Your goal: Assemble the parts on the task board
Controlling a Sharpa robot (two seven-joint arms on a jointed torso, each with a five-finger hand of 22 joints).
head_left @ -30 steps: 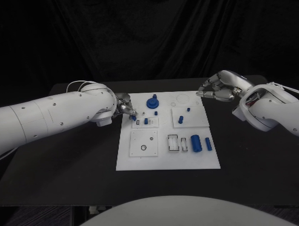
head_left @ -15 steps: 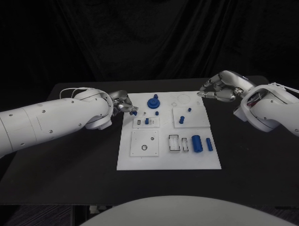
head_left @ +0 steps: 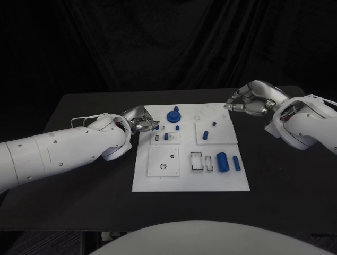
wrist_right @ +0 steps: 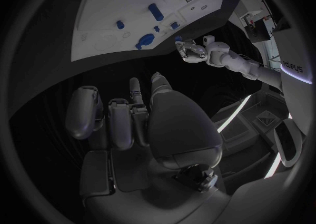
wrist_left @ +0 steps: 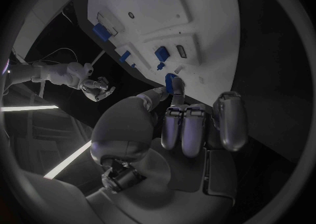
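Part in hand: I see a small blue part [wrist_left: 171,83] pinched at the fingertips of my left hand [head_left: 140,120]; it sits just inside the board's edge at about 9 o'clock of the board's upper half.
Task board: the white task board [head_left: 176,183] lies mid-desk, with the small upper-left plate [head_left: 164,137] closest to my left hand, toward 3 o'clock of it.
Other parts: a tall blue knob [head_left: 173,115] stands near the board's 12 o'clock edge, a blue peg [head_left: 204,135] stands on the upper-right plate, and two blue cylinders [head_left: 222,161] lie toward the board's 4 o'clock side.
Left hand: gripping the blue part between thumb and a finger, the other fingers curled beside it.
Right hand: my right hand [head_left: 247,101] hovers off the board's 1 o'clock corner, fingers curled in, holding nothing I can see.
Step, as I judge it: carrying the pinched part to its seat on the board.
How I'd do it well: I'd keep the pinch firm, bring the part over its seat upright, and lower it slowly; which hole it belongs to I cannot tell.
Risk: the knob stands close, so I'd approach from the 9 o'clock side.
Desk: the black desk [head_left: 76,191] carries the board.
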